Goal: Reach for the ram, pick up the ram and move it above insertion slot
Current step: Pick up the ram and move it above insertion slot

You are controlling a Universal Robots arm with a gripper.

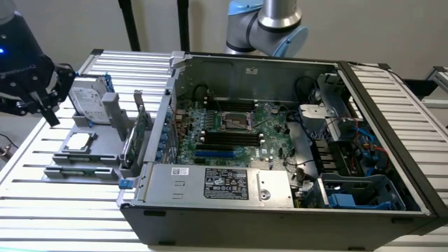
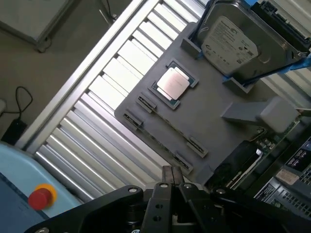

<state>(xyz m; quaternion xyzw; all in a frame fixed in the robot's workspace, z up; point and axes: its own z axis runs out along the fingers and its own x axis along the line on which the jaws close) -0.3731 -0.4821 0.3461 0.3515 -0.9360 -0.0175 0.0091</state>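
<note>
Grey tray (image 2: 209, 111) lies past the clenched, empty gripper (image 2: 172, 170). The ram (image 1: 78, 171), a thin greenish strip nearest the jaws, is hard to make out.

Table (image 1: 63, 210): ribbed alu slats, bare, satin, catches light. PC case (image 1: 280, 223): dark grey sheet metal, matt outside; inside bare steel-look, dull. PSU (image 1: 217, 184): plain silver metal, smooth, w/ printed sticker. Motherboard (image 1: 234, 128): green PCB, slight gloss, black plastic slots. Holder tray (image 2: 218, 121): grey plastic, matt, faintly grainy. Hard drive (image 2: 228, 43): silver metal lid, smooth, white paper label. CPU (image 2: 173, 82): metal lid, satin, green board edge. Gripper (image 2: 172, 171): black, matt; metal or plastic, can't tell. Button (image 2: 40, 198): red glossy plastic, yellow ring. Arm (image 1: 276, 21): smooth silver tube, light-blue plastic caps. Cables (image 1: 368, 147): blue plastic, smooth.
</note>
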